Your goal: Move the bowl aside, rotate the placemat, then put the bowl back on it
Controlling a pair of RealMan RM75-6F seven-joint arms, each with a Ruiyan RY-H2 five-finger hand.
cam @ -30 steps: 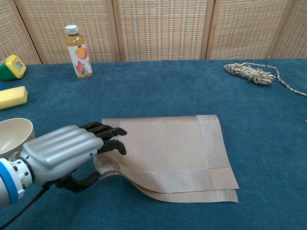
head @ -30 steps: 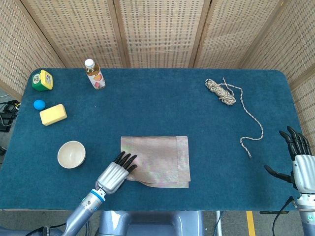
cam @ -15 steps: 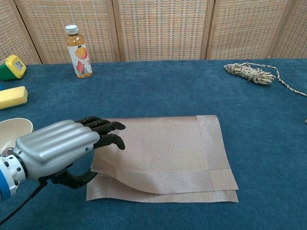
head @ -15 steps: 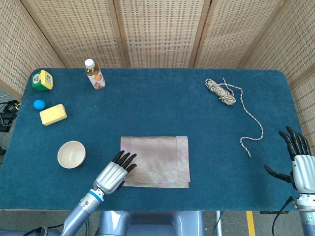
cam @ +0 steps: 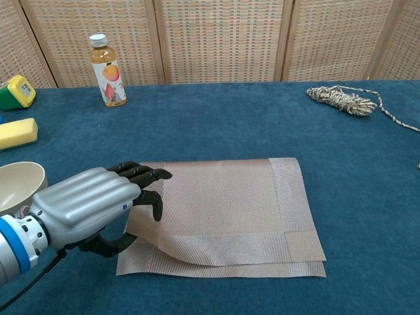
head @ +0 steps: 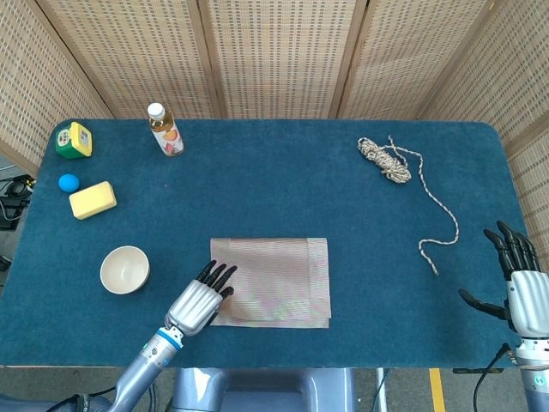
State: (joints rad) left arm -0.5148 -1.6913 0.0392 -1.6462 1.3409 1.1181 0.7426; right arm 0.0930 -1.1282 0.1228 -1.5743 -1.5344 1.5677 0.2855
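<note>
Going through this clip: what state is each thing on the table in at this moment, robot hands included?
Placemat: folded over, near left corner lifted.
Bowl: upright, empty, on the table left of the placemat.
Bottle: upright, capped.
Rope: loosely coiled, one end trailing.
Sponge: lying flat.
Left robot hand: closing on the placemat's near left corner.
Right robot hand: fingers apart, holding nothing.

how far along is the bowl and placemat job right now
Done: the bowl sits aside on the table, left of the placemat. In hand: the left hand is closing on the placemat's near left corner, which is lifted and folded, so the unfolding looks unfinished. Left: flatten the mat and return the bowl. The right hand is idle and open.
</note>
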